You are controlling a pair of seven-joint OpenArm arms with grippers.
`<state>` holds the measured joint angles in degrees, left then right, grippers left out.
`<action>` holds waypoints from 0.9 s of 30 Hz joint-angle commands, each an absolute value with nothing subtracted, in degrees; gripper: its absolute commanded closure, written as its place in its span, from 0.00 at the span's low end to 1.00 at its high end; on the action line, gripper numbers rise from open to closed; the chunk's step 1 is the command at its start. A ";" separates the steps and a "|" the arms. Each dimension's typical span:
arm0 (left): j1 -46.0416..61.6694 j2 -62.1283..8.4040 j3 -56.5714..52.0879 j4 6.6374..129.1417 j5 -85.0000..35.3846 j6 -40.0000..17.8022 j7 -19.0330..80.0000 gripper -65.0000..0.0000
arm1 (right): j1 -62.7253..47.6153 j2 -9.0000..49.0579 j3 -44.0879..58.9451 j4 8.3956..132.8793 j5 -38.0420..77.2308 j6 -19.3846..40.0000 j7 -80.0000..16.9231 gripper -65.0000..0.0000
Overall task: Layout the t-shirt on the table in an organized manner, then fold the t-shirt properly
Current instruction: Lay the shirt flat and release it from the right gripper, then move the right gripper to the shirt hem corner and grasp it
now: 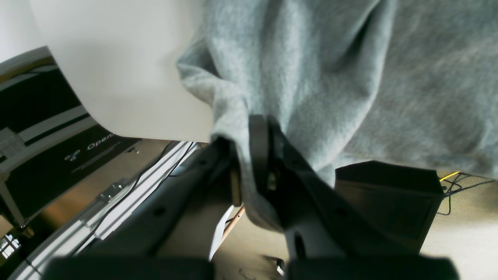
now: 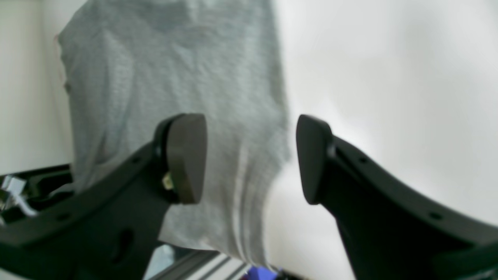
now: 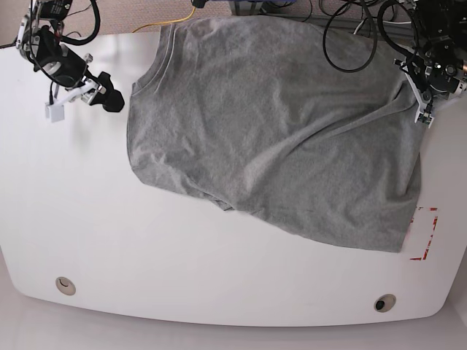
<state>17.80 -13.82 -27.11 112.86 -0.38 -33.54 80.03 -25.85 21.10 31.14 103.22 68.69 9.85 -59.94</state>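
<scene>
The heather-grey t-shirt point(image 3: 277, 124) lies spread over the far half of the white table point(image 3: 219, 277), with folds running toward its right edge and no lettering showing. At that edge my left gripper point(image 3: 423, 113) is shut on a bunched fold of the t-shirt point(image 1: 311, 77); the wrist view has the cloth pinched between the fingers of this gripper point(image 1: 243, 144). My right gripper point(image 3: 113, 100) stands open just left of the shirt's left corner. In its wrist view the right gripper point(image 2: 249, 155) has wide-apart fingers, with the shirt's edge point(image 2: 155, 77) lying loose on the table point(image 2: 389, 77) beyond them.
A red tape outline point(image 3: 425, 233) marks the table's near right. Two round grommets point(image 3: 65, 285) point(image 3: 384, 302) sit by the front edge. Cables point(image 3: 350, 36) loop along the far edge. Beyond the table point(image 1: 116, 77) are a black case point(image 1: 39, 128) and a dark box point(image 1: 389, 202).
</scene>
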 commanded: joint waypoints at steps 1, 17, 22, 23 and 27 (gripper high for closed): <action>17.54 -14.64 -27.38 113.71 -0.13 -33.80 80.00 1.00 | -21.41 21.41 29.32 101.23 69.93 10.24 -59.21 0.46; 17.54 -16.66 -27.47 113.71 -0.13 -33.80 80.00 1.00 | -5.67 22.73 21.58 85.67 69.67 10.24 -59.21 0.45; 17.54 -16.75 -27.56 113.71 -0.13 -33.80 80.00 1.00 | -2.07 22.73 19.12 82.59 68.00 10.33 -59.12 0.45; 17.54 -16.75 -27.56 113.71 -0.13 -33.80 80.00 1.00 | -1.89 22.73 19.12 82.07 67.65 10.33 -59.12 0.45; 17.54 -16.75 -27.56 113.71 -0.13 -33.80 80.00 1.00 | -0.04 22.64 19.12 80.13 65.19 10.33 -58.95 0.45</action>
<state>17.76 -15.79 -27.27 112.81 -0.86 -33.54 79.94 -1.67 21.71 18.70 80.38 65.98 10.00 -59.64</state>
